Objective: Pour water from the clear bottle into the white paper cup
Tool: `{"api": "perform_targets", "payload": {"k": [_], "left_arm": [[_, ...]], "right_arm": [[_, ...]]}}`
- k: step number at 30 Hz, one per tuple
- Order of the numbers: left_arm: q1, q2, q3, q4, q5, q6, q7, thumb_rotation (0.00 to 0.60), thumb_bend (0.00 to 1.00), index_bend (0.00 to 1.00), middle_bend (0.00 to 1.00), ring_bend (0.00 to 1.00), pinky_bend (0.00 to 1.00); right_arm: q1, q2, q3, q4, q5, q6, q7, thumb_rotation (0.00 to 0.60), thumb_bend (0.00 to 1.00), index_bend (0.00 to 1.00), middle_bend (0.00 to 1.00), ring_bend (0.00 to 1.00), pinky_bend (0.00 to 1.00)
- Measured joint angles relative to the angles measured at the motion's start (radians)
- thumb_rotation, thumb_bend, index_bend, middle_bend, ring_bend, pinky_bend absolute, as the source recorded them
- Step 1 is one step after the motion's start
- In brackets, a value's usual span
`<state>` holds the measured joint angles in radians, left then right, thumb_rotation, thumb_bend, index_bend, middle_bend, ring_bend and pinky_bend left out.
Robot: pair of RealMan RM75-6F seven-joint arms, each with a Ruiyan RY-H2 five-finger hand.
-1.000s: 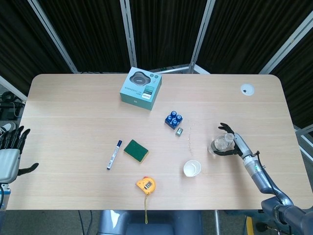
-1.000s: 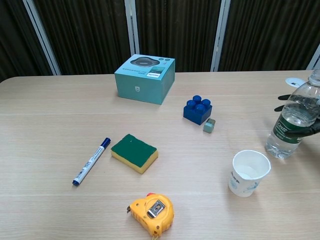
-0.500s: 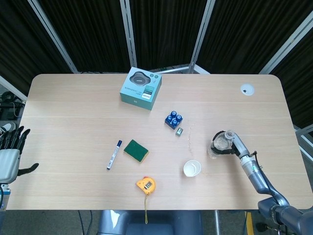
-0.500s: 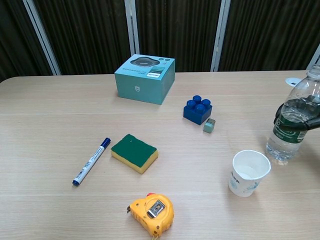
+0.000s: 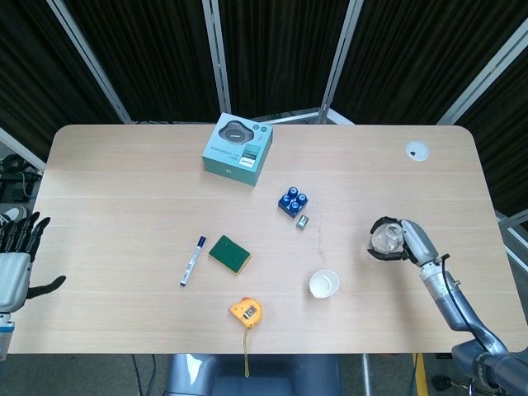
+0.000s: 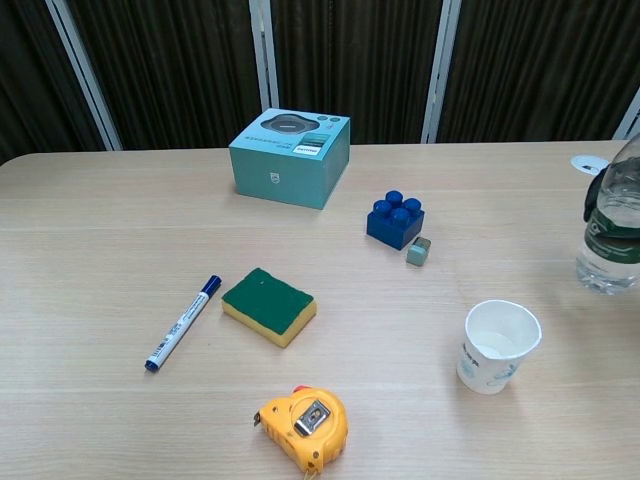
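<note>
— Head view first: what's at the far left?
— Off the table's (image 5: 124, 165) nine o'clock edge, the left hand (image 5: 16, 260) hangs with fingers spread, holding nothing.
— And going right?
— A blue marker (image 5: 192, 260), a green sponge (image 5: 229, 253) and a yellow tape measure (image 5: 247, 311) toward six o'clock; a teal box (image 5: 238, 149) near twelve; blue bricks (image 5: 293, 201) around centre.
— The cup?
— The white paper cup (image 5: 324, 284) stands upright, right of centre, toward five o'clock.
— And the bottle?
— At its two o'clock, the right hand (image 5: 404, 242) is wrapped around the clear bottle (image 6: 612, 225), upright and apart from the cup; whether it's clear of the tabletop, I can't tell.
</note>
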<state>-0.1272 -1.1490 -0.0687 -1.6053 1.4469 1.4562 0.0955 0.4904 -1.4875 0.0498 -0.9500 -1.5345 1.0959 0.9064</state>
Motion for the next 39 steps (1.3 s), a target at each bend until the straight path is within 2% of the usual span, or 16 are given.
{"api": "perform_targets", "payload": {"k": [11,17,26,39], "left_arm": [[0.012,0.04,0.008,-0.061,0.024,0.025,0.003,0.6,0.0,0.0,0.0,0.0,0.0],[0.012,0.046,0.008,-0.07,0.027,0.024,0.0,0.6,0.0,0.0,0.0,0.0,0.0],[0.01,0.045,0.005,-0.064,0.013,0.015,0.003,0.6,0.0,0.0,0.0,0.0,0.0],[0.007,0.039,0.004,-0.055,0.0,0.005,0.01,0.6,0.0,0.0,0.0,0.0,0.0]], "right_arm": [[-0.055,0.083,-0.027,-0.116,-0.018,0.085,-0.505,0.6,0.49,0.58,0.64,0.49,0.43],[-0.065,0.092,-0.039,-0.167,-0.03,0.1,-0.721,0.6,0.51,0.58,0.65,0.49,0.43],[-0.046,0.082,-0.041,-0.227,-0.037,0.076,-0.945,0.6,0.52,0.58,0.65,0.49,0.44],[-0.005,0.03,-0.026,-0.24,-0.028,0.025,-1.147,0.6,0.52,0.58,0.65,0.5,0.45]]}}
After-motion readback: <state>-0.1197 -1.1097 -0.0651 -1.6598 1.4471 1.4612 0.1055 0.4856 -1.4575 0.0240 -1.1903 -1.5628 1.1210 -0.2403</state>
